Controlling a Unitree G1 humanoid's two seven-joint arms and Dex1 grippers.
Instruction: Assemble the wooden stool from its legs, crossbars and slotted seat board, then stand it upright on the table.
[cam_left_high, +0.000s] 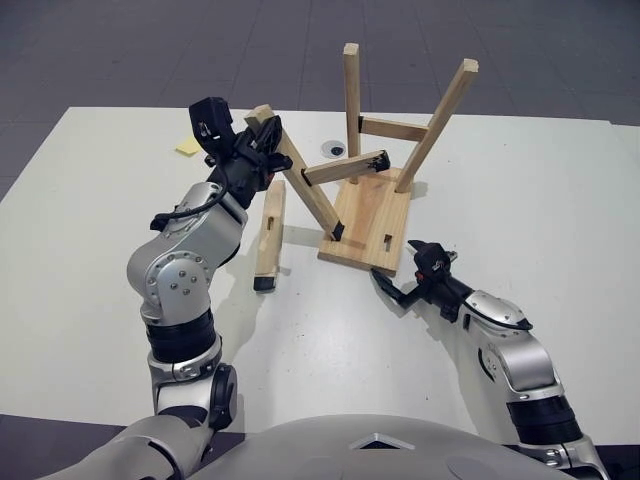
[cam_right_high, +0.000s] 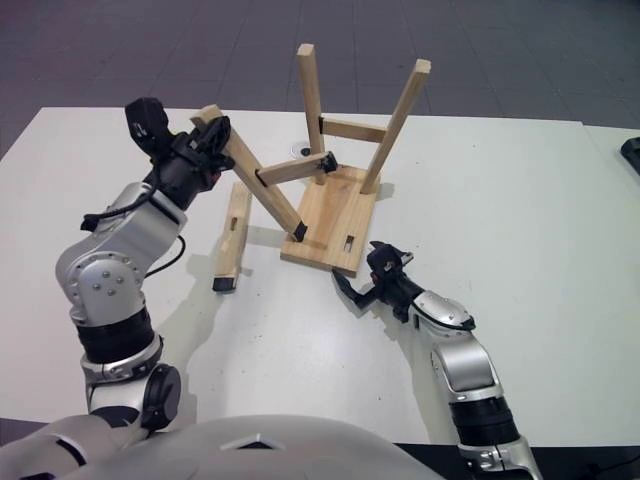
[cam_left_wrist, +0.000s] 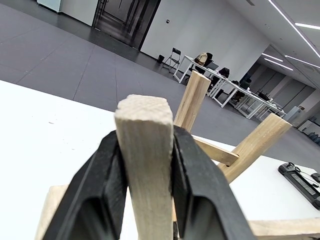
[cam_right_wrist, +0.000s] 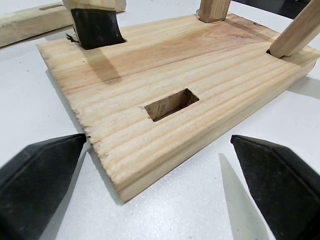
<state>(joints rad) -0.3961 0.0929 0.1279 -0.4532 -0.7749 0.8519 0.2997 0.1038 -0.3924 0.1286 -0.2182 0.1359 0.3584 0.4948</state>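
Both head eyes look down on one white desk (cam_left_high: 90, 220). The right wrist camera sits very near its pale wooden seat board (cam_right_wrist: 165, 60).

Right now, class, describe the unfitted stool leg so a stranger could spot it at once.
Find the seat board lying flat on the table. The loose leg lies just left of it. The other three legs rise from the board; this one lies flat, apart.
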